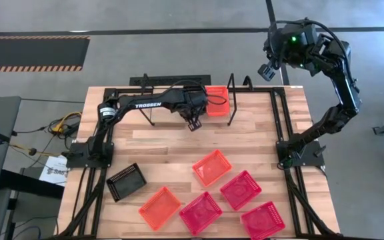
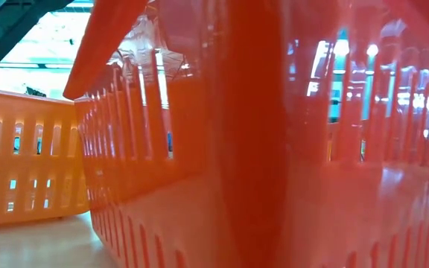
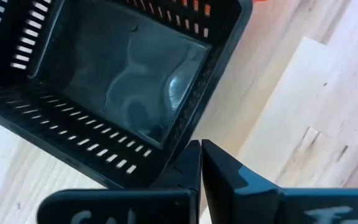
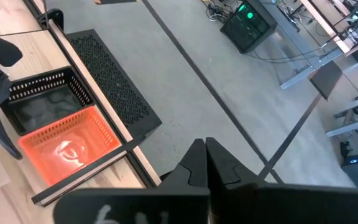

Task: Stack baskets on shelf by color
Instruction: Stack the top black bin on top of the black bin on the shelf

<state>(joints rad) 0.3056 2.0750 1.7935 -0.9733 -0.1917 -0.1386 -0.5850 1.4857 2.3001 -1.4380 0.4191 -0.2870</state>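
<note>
Baskets on the shelf [image 1: 245, 110] so far, as you can see: one orange basket [image 1: 217, 101] and a black basket [image 4: 42, 102] beside it. Six lie loose in front of the shelf, among them another black one [image 1: 127, 181], so most stacking remains. Your left gripper [image 1: 193, 123] hangs over the shelf, jaws pressed together, empty. The right gripper [image 4: 206, 152] is raised beyond the shelf, likewise clenched.

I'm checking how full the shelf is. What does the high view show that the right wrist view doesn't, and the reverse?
Only the high view: six loose baskets on the table, among them a black basket, and the left pincer by the shelf. Only the right wrist view: a black basket on the shelf, plus the shut right pincer. Both: the orange basket on the shelf.
</note>
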